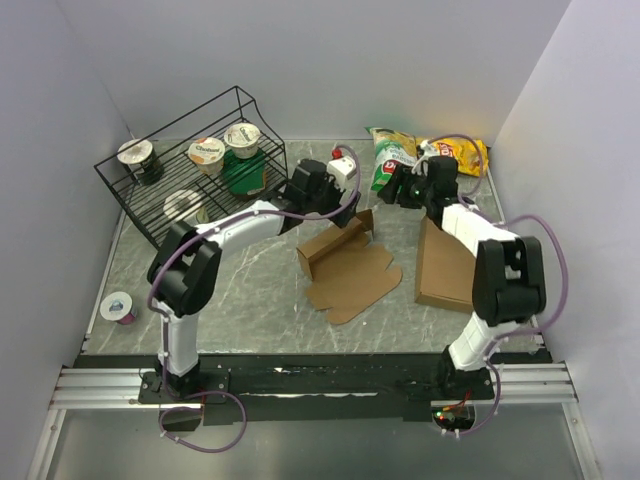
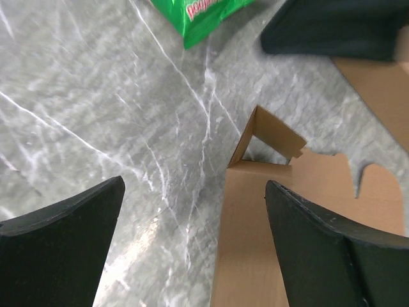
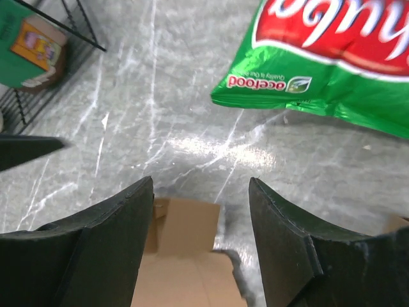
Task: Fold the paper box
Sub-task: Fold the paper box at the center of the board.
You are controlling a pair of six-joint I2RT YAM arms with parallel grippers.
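Black and spread wide, the left claw [image 2: 195,185] holds nothing; it hangs over the standing corner of the paper box [image 1: 350,265], likely lined up to pinch that wall. The right claw [image 3: 201,182] is open and empty as well, poised over the box's far edge near the green snack bag [image 1: 392,155], I'd guess to brace from the other side. The box sits in the middle of the table [image 1: 250,300], one wall raised, the rest flat. The right claw touches no card; whether the left one does is hard to tell.
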